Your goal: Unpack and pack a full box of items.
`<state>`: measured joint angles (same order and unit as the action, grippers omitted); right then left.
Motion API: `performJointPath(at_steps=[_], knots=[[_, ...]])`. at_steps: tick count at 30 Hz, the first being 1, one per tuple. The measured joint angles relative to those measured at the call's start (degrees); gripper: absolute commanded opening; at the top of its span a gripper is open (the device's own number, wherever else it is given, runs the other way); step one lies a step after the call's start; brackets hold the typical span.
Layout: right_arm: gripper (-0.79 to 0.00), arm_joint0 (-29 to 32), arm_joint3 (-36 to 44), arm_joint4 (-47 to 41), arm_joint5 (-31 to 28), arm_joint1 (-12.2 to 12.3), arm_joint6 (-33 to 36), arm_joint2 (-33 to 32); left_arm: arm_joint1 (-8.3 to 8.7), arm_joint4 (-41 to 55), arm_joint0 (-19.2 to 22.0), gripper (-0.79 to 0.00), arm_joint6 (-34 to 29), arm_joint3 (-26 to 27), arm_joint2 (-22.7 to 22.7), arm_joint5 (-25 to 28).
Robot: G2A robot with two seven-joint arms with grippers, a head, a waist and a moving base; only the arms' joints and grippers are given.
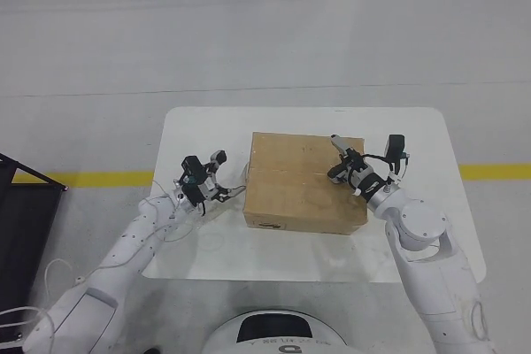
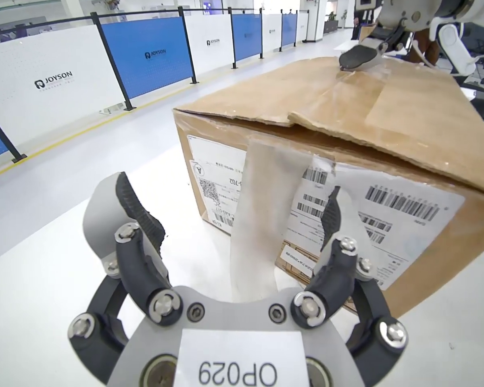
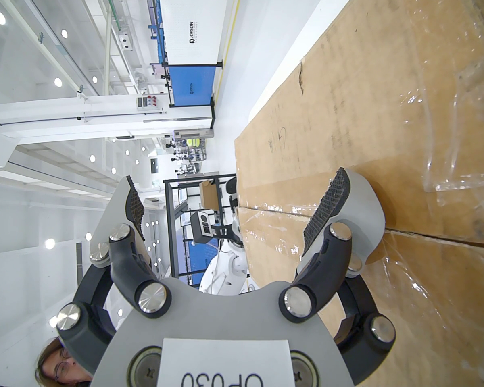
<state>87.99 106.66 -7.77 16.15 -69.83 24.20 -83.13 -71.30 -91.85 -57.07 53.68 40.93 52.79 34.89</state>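
Observation:
A closed brown cardboard box (image 1: 305, 181) stands in the middle of the white table (image 1: 425, 248). Its top flaps meet at a seam covered with wrinkled clear tape (image 3: 460, 130). My left gripper (image 1: 230, 174) hangs open just off the box's left side, near the table surface. In the left wrist view, the left gripper (image 2: 230, 203) faces the labelled side of the box (image 2: 387, 122), where a loose tape strip (image 2: 266, 219) hangs down between its fingers. My right gripper (image 1: 336, 157) is open over the right part of the box top. One of its fingers (image 3: 347, 195) lies against the cardboard (image 3: 367, 82) by the seam.
The table has bare room in front of the box and along its left and right sides. A black rack (image 1: 9, 203) stands on the floor beyond the table's left edge. A yellow line (image 1: 88, 178) crosses the floor.

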Motion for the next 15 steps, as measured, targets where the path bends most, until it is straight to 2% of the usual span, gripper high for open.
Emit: performJointPath(at_steps=[5, 15], knots=[[0.000, 0.00, 0.00, 0.00, 0.00, 0.00, 0.00, 0.00, -0.20, 0.59, 0.22, 0.000, -1.98, 0.16, -0.18, -0.84], [0.000, 0.00, 0.00, 0.00, 0.00, 0.00, 0.00, 0.00, 0.46, 0.92, 0.79, 0.000, -0.18, 0.55, 1.00, -0.10]])
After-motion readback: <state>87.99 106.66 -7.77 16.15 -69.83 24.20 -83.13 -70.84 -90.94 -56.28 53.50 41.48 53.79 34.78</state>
